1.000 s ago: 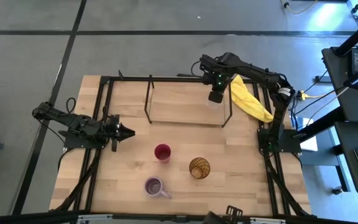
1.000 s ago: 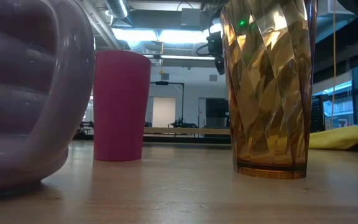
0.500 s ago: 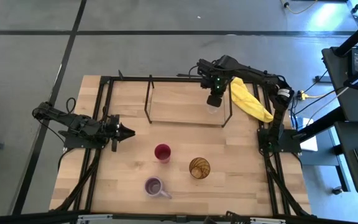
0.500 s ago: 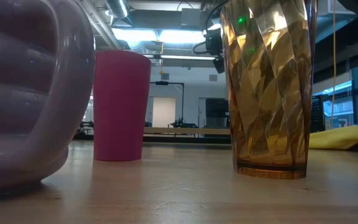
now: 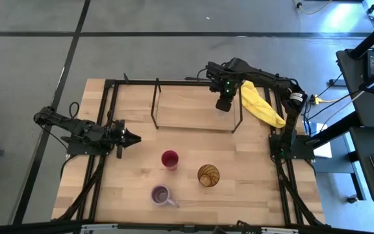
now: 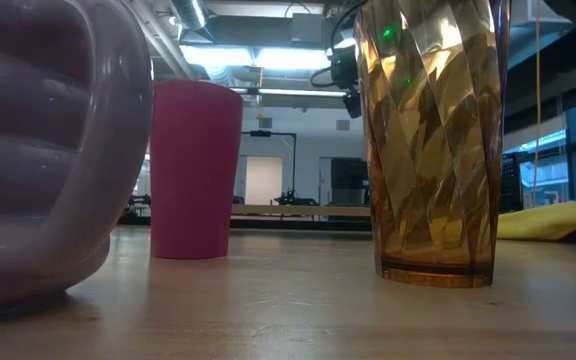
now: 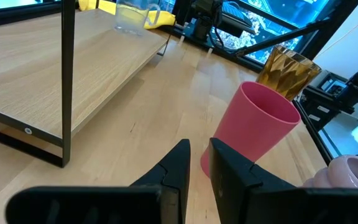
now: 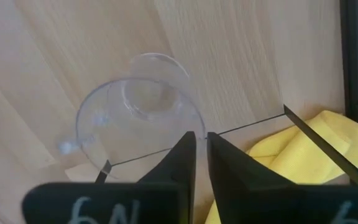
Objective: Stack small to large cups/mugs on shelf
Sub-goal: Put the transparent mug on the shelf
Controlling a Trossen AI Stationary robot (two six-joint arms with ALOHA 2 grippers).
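Right wrist view: the small clear glass (image 8: 135,127) stands on the shelf (image 8: 241,56) board directly below the right gripper (image 8: 201,146); its fingers sit almost together, holding nothing. The left gripper (image 5: 130,137) waits at the table's left, fingers nearly closed.

Pale matt wood bench (image 5: 258,188); thin black metal shelf (image 5: 156,104); glossy clear glass (image 8: 138,121); amber tumbler (image 6: 433,140) translucent, faceted.
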